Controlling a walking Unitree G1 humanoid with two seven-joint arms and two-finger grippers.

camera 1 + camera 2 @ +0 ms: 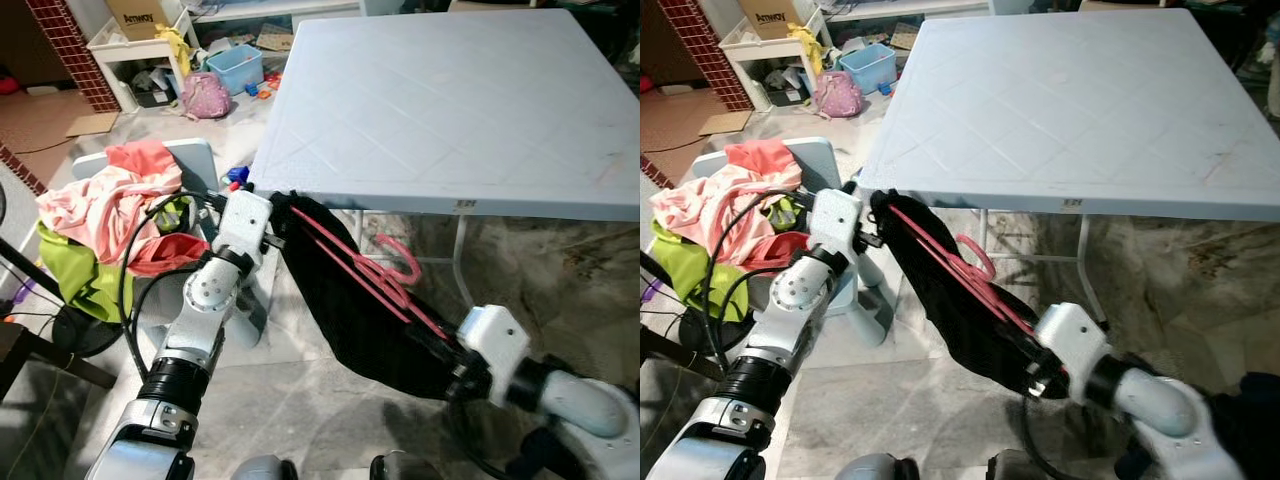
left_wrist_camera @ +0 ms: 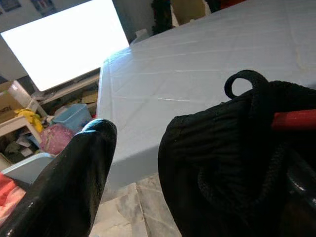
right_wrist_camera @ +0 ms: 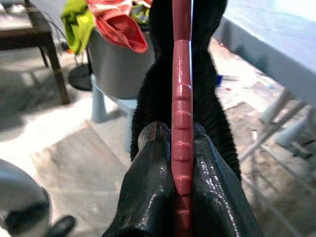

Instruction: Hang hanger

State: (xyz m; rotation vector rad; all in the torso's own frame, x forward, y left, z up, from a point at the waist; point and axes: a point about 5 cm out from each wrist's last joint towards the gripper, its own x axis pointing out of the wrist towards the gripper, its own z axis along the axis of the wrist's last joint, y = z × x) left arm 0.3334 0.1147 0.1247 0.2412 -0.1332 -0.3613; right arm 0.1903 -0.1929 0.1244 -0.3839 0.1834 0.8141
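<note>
1. Right end effector (image 1: 447, 352) clamped on pink plastic hanger (image 1: 375, 280), inside black knit garment (image 1: 345, 300), below pale blue worktop (image 1: 450, 110) edge.
2. Left end effector (image 1: 283, 215) open at garment's far end, probably for threading.

Left wrist view: one glossy black finger (image 2: 74, 182) of the left tool in the near foreground, blurred. Beside it, apart from that finger, a bunched black knitted garment (image 2: 232, 163) with a small cord loop standing up at its top edge. A short length of red plastic hanger bar (image 2: 295, 119) lies against the knit. Behind, the pale blue square surface (image 2: 197, 74) with faint diagonal lines. Further off, a light blue plastic bin (image 2: 74, 117) and pink bag (image 2: 54, 138) on the floor.
</note>
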